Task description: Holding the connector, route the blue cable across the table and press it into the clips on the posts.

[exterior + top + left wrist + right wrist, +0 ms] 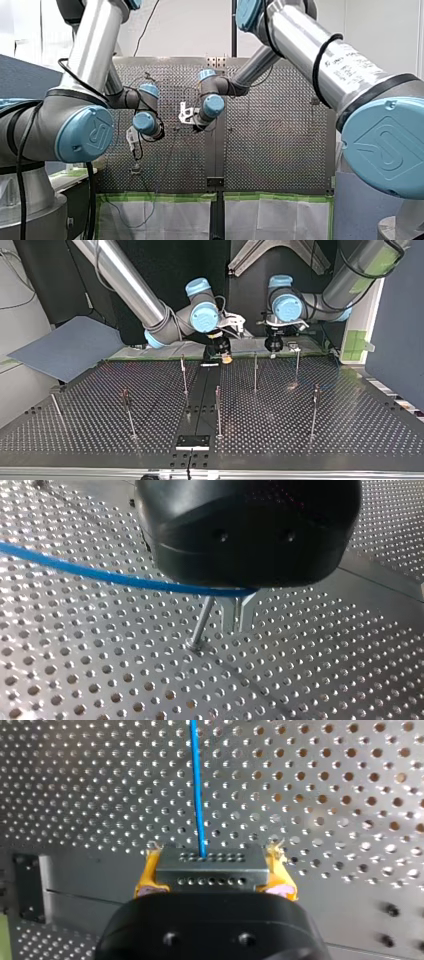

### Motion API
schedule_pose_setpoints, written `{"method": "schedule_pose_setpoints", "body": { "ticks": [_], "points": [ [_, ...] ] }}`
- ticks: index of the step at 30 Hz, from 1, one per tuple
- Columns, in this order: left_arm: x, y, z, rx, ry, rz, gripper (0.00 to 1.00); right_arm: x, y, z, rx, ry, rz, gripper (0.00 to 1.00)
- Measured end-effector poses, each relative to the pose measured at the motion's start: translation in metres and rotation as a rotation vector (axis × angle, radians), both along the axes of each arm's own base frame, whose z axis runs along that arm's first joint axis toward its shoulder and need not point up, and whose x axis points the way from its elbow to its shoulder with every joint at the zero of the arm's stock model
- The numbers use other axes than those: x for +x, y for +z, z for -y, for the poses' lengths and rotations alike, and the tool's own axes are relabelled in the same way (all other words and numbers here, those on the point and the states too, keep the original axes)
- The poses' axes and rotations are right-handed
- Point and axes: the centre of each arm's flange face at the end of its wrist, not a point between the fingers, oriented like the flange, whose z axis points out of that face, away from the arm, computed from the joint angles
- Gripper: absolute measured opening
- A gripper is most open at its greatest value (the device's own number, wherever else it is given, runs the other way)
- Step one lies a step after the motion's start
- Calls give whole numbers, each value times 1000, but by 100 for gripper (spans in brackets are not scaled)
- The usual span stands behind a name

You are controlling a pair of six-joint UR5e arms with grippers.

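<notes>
the left black metal-fingered gripper is pinching the thin blue cable beside a slim metal post, seemingly to steer it onto that post, while the right yellow-padded gripper is clamping the grey rectangular connector to hold the line taut.

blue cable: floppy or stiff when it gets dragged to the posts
Probably floppy: the blue cable is thin and bows gently in the left wrist view. It runs straight out of the connector, so it likely holds a line only under tension.
</notes>
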Motion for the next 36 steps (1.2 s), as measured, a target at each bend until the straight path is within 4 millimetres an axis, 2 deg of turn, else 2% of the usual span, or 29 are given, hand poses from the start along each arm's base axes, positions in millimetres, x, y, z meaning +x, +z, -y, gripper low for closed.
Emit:
{"method": "schedule_pose_setpoints", "body": {
  "ticks": [6, 14, 17, 25, 36],
  "points": [
    [15, -7, -3, -8, -9, -4, 0, 0, -22, 3, 23, 3, -16, 0],
    [38, 8, -2, -35, -13, 47, 0, -3, -22, 15, 19, -6, -11, 0],
    [32, 5, 3, -29, -21, 37, 0, -4, -17, 22, 15, -11, -2, 0],
    [32, 4, 4, -29, -24, 36, 0, -4, 0, 41, -5, -8, 35, 0],
    [32, 4, 3, -28, -21, 36, 2, -12, 3, 56, -5, -11, 45, 0]
  ]
}}
